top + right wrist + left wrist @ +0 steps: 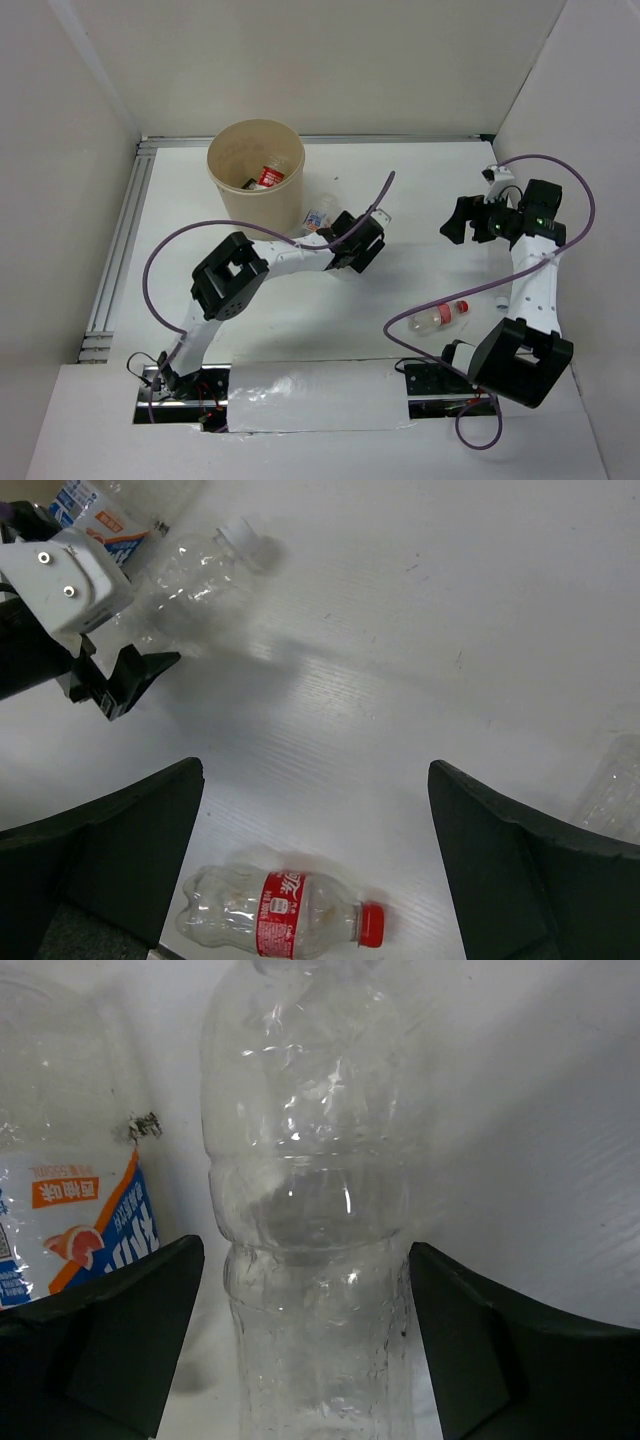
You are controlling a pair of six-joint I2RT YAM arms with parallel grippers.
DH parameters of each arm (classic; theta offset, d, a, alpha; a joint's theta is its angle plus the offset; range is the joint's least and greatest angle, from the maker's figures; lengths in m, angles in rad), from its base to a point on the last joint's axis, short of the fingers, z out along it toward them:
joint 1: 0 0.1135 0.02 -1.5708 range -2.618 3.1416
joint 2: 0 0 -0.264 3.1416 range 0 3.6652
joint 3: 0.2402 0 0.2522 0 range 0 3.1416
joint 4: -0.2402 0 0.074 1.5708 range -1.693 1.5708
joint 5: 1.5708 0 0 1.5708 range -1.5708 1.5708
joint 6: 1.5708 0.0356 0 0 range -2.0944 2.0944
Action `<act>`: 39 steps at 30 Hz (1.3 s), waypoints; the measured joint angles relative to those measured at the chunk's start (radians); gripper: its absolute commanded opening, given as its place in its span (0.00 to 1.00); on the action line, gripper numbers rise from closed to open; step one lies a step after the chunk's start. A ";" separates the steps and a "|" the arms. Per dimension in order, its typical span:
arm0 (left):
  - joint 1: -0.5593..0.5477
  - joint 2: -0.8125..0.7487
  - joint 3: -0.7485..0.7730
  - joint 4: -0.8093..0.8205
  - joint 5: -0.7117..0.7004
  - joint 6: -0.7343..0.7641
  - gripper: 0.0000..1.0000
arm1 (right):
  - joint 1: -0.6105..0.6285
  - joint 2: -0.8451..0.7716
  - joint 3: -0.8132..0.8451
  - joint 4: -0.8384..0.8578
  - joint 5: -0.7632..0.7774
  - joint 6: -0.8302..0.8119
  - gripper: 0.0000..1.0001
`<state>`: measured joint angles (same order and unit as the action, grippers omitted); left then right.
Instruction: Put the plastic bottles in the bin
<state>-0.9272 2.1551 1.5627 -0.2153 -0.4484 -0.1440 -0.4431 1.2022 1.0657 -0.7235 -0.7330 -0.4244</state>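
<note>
White table (410, 190); bin (255, 208), bottles (437, 318) on it.

Top external: fixed, high above the near edge, looking down on the whole table (420, 190)
Left wrist: low, very near, view filled by a clear bottle (310, 1210)
Right wrist: raised, tilted down and leftward (mid distance); shares that clear bottle with left wrist, and the red-capped bottle (280, 912) with top external
</note>
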 measured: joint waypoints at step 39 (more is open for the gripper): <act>0.512 -0.625 -0.082 -0.019 -0.020 -0.118 0.92 | -0.003 -0.093 -0.123 0.113 0.635 0.146 1.00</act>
<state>-0.4152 1.5299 1.4807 -0.2344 -0.4683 -0.2623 -0.4461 1.1095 0.9424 -0.6102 -0.0982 -0.2787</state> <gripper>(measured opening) 0.804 0.999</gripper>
